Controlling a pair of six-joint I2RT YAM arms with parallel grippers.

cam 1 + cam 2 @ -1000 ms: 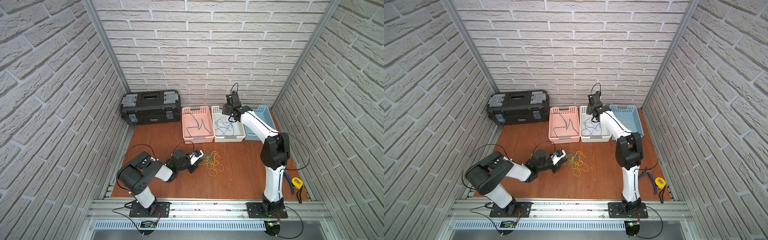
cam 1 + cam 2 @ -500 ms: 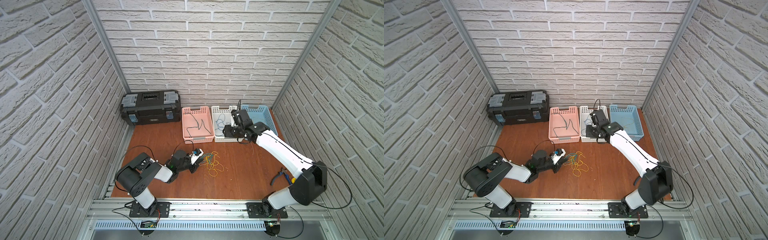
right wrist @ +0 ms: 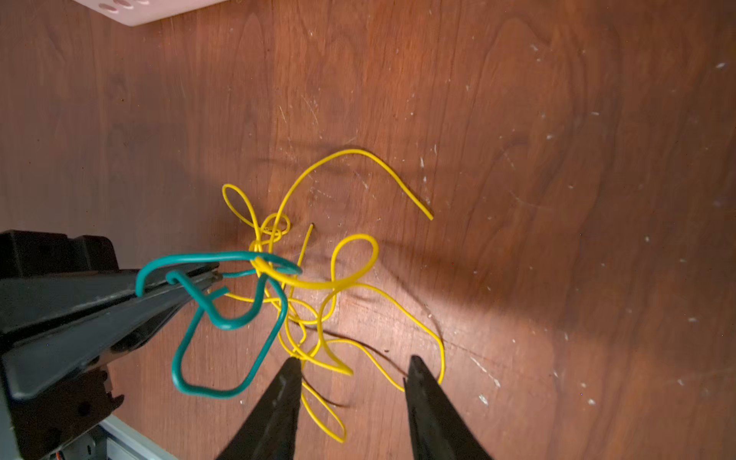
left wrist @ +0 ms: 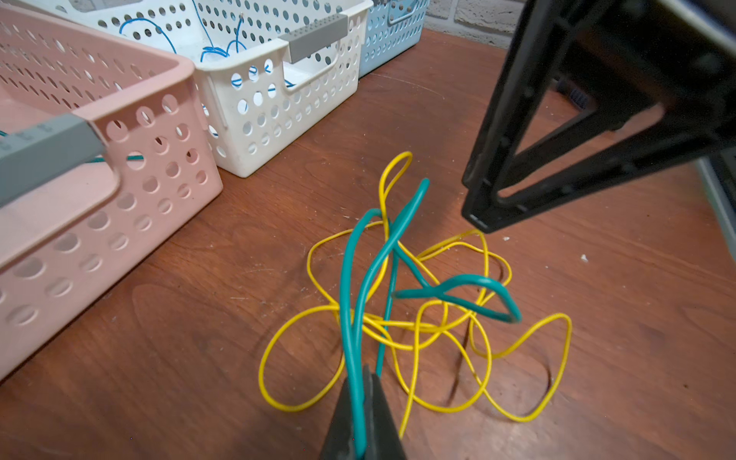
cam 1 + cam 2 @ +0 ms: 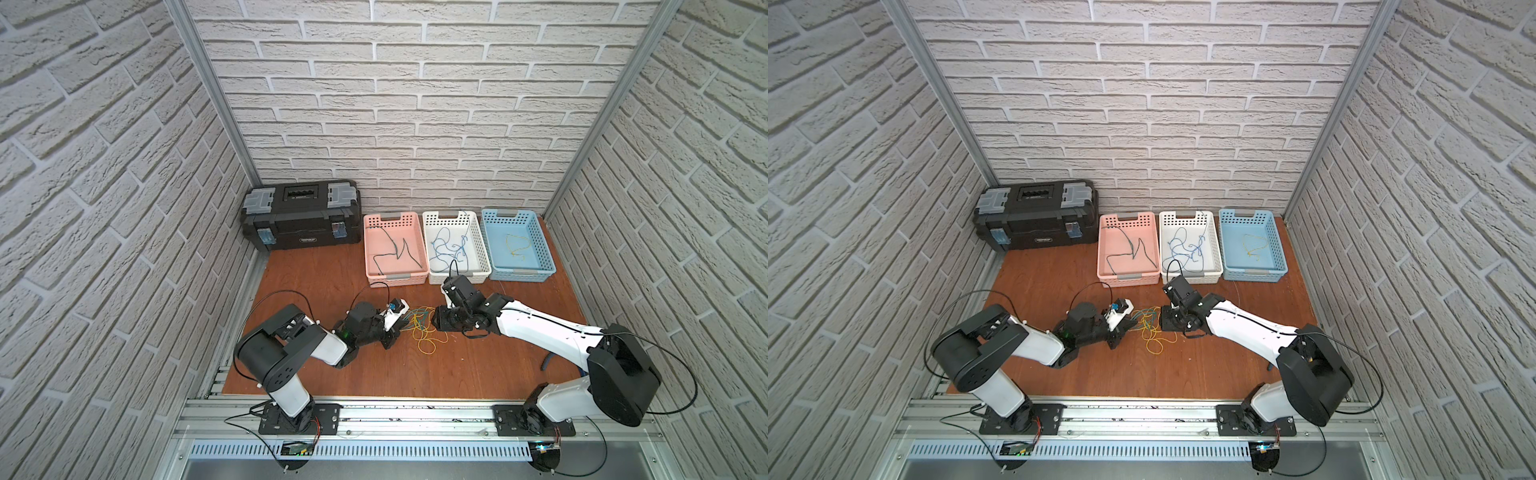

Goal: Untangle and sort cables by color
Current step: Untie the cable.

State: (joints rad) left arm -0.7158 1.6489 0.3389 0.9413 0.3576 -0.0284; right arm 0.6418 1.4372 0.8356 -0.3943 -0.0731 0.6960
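Left gripper (image 4: 365, 372): clenched on teal cable (image 4: 350, 278), which threads up through the yellow cables (image 3: 318, 285). Right gripper (image 3: 353, 358): jaws parted, holding nothing, low over that tangle. Tangle lies mid-tabletop (image 5: 457, 365), near pink basket (image 5: 395, 278) and white basket (image 5: 457, 277). Bare wood runs toward the near edge.

Black toolbox (image 5: 301, 220) against back wall; pink basket (image 5: 397, 279), white basket (image 5: 434, 277), blue basket (image 5: 523, 275) in row beside it.

The wooden tabletop (image 5: 478, 365) carries a toolbox (image 5: 301, 216), three baskets (image 5: 444, 216) and tangled yellow cables (image 4: 418, 326).
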